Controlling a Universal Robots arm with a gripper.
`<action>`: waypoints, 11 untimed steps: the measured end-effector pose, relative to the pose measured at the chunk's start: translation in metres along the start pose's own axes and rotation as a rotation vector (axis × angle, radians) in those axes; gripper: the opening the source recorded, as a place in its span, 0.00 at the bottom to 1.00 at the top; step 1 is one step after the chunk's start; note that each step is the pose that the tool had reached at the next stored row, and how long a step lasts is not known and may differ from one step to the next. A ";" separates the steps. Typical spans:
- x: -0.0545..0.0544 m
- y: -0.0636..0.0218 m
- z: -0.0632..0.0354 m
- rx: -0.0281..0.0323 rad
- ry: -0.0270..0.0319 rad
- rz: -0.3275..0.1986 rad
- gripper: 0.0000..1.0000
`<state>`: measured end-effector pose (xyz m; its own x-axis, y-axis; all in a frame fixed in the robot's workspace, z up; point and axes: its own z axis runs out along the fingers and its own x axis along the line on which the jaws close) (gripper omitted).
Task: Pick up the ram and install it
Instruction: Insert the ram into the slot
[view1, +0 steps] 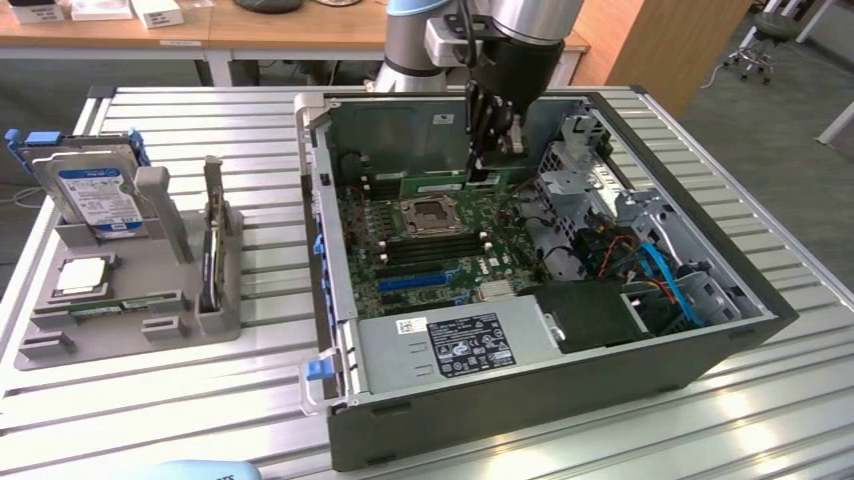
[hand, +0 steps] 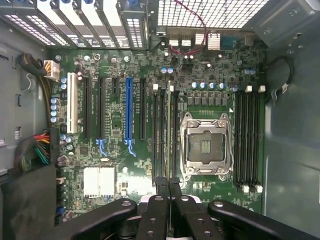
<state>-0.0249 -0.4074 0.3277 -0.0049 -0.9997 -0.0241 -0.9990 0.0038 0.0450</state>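
Slatted metal desk (view1: 174, 400): one arm (view1: 521, 20) reaches straight down into one open computer case (view1: 534, 400), its hand (view1: 478, 178) pinched together over the memory slots (hand: 165, 135).

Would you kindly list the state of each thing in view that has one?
gripper: jaws shut on the ram.
ram: on edge at the memory slots, gripped.
computer case: open, side panel off.
processor socket: empty.
hard drive: standing upright.
processor chip: lying flat in the tray.
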 end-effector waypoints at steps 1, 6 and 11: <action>0.000 0.0000 0.0009 -0.0001 0.0002 -0.002 0.11; 0.000 -0.0003 0.0063 -0.0003 0.0005 -0.011 0.11; 0.000 -0.0005 0.0118 -0.0005 0.0009 -0.019 0.11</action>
<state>-0.0249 -0.4075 0.3159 0.0139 -0.9996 -0.0241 -0.9989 -0.0149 0.0451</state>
